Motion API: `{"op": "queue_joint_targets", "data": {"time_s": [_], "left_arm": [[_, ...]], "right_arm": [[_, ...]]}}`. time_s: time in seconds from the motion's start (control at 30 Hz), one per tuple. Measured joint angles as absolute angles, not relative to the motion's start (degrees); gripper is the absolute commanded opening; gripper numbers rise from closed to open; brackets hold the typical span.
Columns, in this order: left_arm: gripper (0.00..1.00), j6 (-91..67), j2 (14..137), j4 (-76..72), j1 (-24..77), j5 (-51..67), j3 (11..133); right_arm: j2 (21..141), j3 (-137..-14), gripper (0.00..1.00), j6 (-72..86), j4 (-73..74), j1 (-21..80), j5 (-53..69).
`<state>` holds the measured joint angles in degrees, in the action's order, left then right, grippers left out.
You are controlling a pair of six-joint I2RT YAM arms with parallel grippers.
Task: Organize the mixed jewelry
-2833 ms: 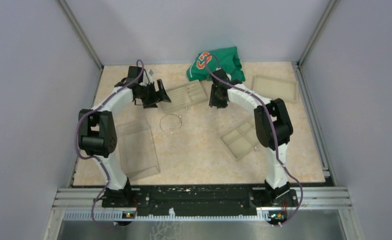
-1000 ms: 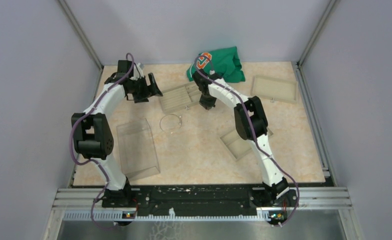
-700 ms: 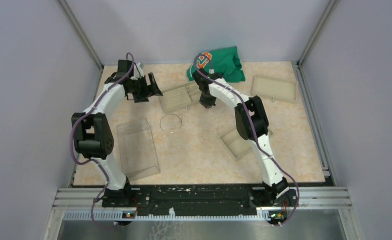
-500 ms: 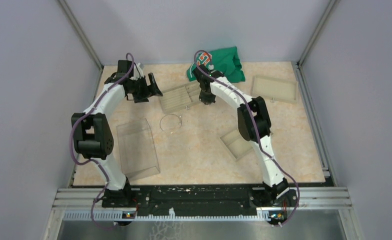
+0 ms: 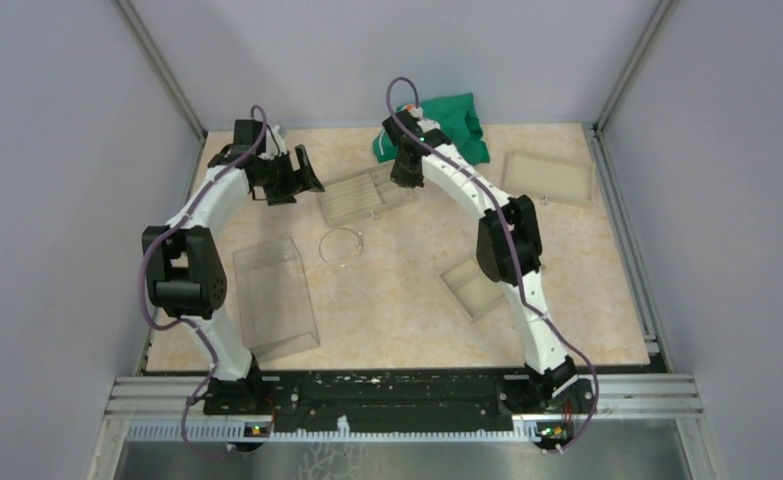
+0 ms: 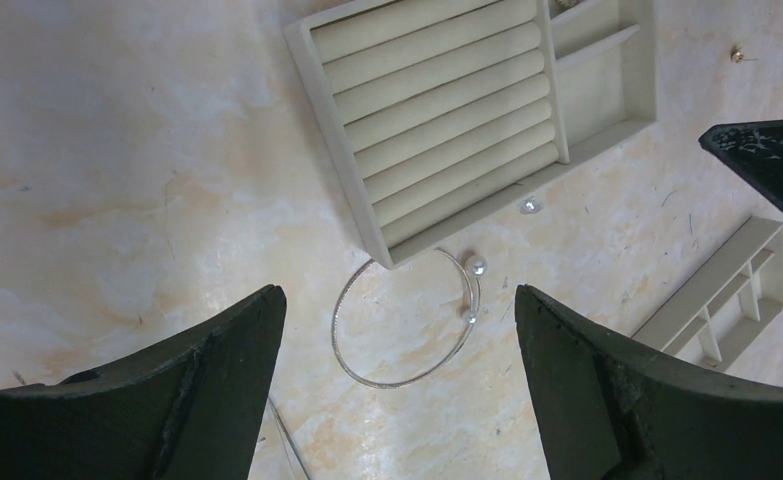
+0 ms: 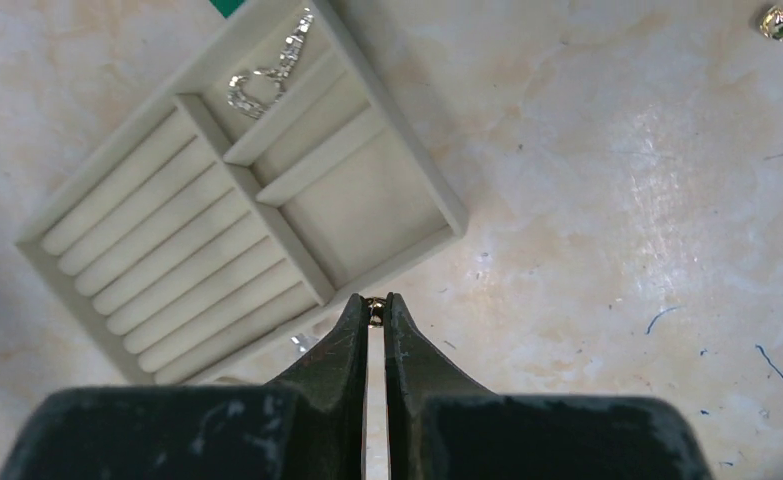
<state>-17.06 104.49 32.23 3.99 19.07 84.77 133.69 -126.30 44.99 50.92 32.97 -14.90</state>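
**While the Right Gripper Carries a Stud: Taking Up the Wire Hoop**

Right gripper (image 7: 375, 306) is pinched almost fully closed on a tiny stud (image 7: 375, 302) over the edge of the ridged tray (image 7: 367, 210). Left gripper (image 6: 397, 300) hangs spread wide, holding nothing. Wire hoop (image 6: 475, 267) lies flat on the worktop (image 5: 397, 300), a little left of its centre, at the tray's corner. Expect a light, springy, slippery, easily bent item; pinch the wire itself near the ball ends, gently

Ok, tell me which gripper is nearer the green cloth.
Right. The right gripper, shut on a tiny gold piece, hangs just off the green cloth's near-left corner; the open left gripper sits far to its left, beyond the ring tray.
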Motion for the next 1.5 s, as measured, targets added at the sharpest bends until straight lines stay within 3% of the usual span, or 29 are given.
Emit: {"op": "queue_joint_targets", "data": {"time_s": [0.67, 0.93, 1.3, 1.5], "left_arm": [[0.91, -16.82, 104.49, 33.08, 3.14, 18.55, 85.58], [0.91, -16.82, 104.49, 33.12, 2.85, 18.55, 85.6], [0.91, -16.86, 104.49, 33.45, 2.83, 18.57, 86.59], [0.91, -16.93, 104.49, 33.45, 2.85, 18.57, 86.56]], "right_arm": [[143.55, -136.14, 0.0, 42.98, 46.33, 32.95, -12.27], [143.59, -136.2, 0.23, 42.74, 46.06, 32.95, -11.7], [143.33, -135.96, 0.27, 39.57, 45.12, 32.12, -11.77], [136.0, -125.19, 0.29, 35.81, 42.06, 28.99, -13.5]]}}
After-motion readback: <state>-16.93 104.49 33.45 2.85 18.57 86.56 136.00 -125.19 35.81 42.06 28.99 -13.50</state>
